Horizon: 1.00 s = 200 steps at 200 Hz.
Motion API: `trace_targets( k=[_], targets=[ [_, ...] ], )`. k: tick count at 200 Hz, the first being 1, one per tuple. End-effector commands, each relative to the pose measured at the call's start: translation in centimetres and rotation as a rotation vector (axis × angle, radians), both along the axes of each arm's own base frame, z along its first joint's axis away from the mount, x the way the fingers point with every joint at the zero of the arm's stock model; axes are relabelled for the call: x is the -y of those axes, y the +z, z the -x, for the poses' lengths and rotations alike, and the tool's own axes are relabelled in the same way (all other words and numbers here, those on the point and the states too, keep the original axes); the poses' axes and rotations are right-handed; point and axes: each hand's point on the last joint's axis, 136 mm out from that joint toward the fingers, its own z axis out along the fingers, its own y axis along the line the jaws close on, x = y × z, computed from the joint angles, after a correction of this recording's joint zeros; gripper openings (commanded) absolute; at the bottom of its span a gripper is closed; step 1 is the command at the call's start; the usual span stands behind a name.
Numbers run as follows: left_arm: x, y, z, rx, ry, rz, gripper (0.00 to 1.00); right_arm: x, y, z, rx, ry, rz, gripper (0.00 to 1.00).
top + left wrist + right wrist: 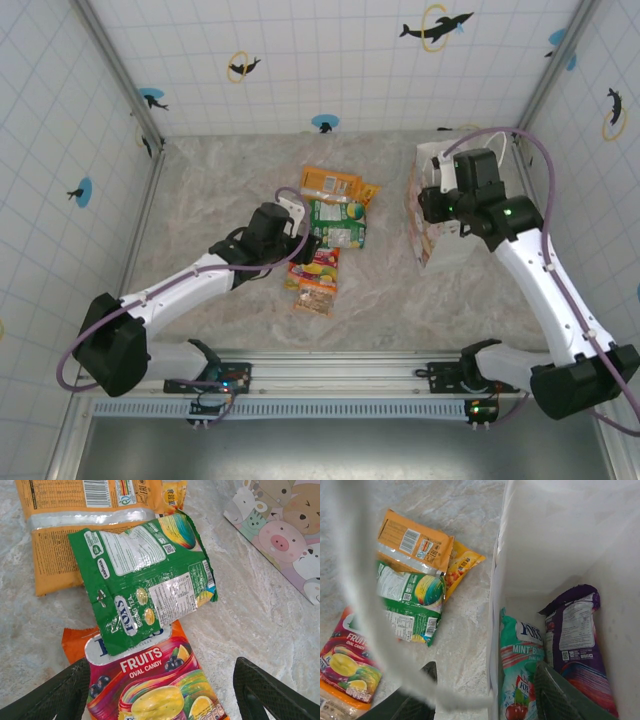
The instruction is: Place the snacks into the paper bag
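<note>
Two are bagged: a teal packet [520,670] and a purple packet [577,640] stand in the paper bag [545,540]; others wait on the table [400,300]. The left gripper [162,662] hangs open above the fruit-candy packet [150,677], staying nearly still. The right gripper [485,667], jaws parted, straddles the bag's wall, perhaps steadying it.

Stretching the white-and-black left arm [190,275] forward and inward, tilting its black two-finger left gripper [160,695] downward with fingers [55,697] standing wide apart. Bending the white-and-black right arm [545,280] up and inward at the elbow, pointing its black two-finger right gripper [485,700] steeply downward, jaws standing parted.
</note>
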Motion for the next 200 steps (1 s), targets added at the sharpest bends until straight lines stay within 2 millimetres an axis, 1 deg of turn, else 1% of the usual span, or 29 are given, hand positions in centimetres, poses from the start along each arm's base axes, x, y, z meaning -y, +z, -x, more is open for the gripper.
trace_targets(
  k=[1, 18, 30, 42, 55, 73, 79, 88, 108, 136, 174, 200],
  targets=[
    [0.1, 1.5, 0.0, 0.017, -0.004, 0.015, 0.76, -0.7, -1.1, -0.9, -0.007, -0.001, -0.022, 0.52],
    [0.0, 1.6, 0.0, 0.022, -0.005, 0.014, 0.75, -0.7, -1.8, -1.4, -0.014, -0.01, -0.018, 0.5],
    [0.1, 1.7, 0.1, 0.022, -0.012, 0.019, 0.75, -0.6, -2.0, -1.8, -0.008, -0.017, -0.015, 0.46],
    [0.2, 1.7, 0.2, 0.02, -0.017, 0.021, 0.74, -0.5, -2.4, -2.1, -0.011, -0.022, -0.008, 0.41],
    [0.2, 1.7, 0.2, 0.019, -0.016, 0.02, 0.73, -0.6, -2.6, -2.4, -0.023, -0.02, -0.011, 0.32],
    [0.1, 1.6, 0.2, 0.019, -0.015, 0.017, 0.73, -0.9, -2.6, -2.9, -0.021, -0.02, -0.034, 0.12],
    [0.1, 1.6, 0.2, 0.02, -0.013, 0.015, 0.73, -1.0, -2.4, -3.1, -0.015, -0.022, -0.042, 0.08],
    [0.0, 1.4, 0.1, 0.019, -0.009, 0.011, 0.73, -1.0, -2.3, -3.3, -0.01, -0.03, -0.047, 0.05],
    [-0.2, 1.3, 0.0, 0.023, 0.002, 0.003, 0.72, -0.9, -1.8, -4.4, 0.01, -0.066, -0.055, 0.04],
    [-0.5, 1.1, -0.2, 0.021, 0.019, 0.002, 0.72, -1.3, -0.7, -6.3, 0.057, -0.086, -0.077, 0.01],
    [-0.8, 1.4, -0.6, 0.021, 0.031, 0.028, 0.71, -1.7, -0.8, -8.9, 0.076, -0.077, -0.071, 0.0],
    [-0.9, 1.5, -0.6, 0.007, 0.032, 0.051, 0.71, -2.0, -0.2, -10.3, 0.082, -0.071, -0.079, 0.0]
  ],
)
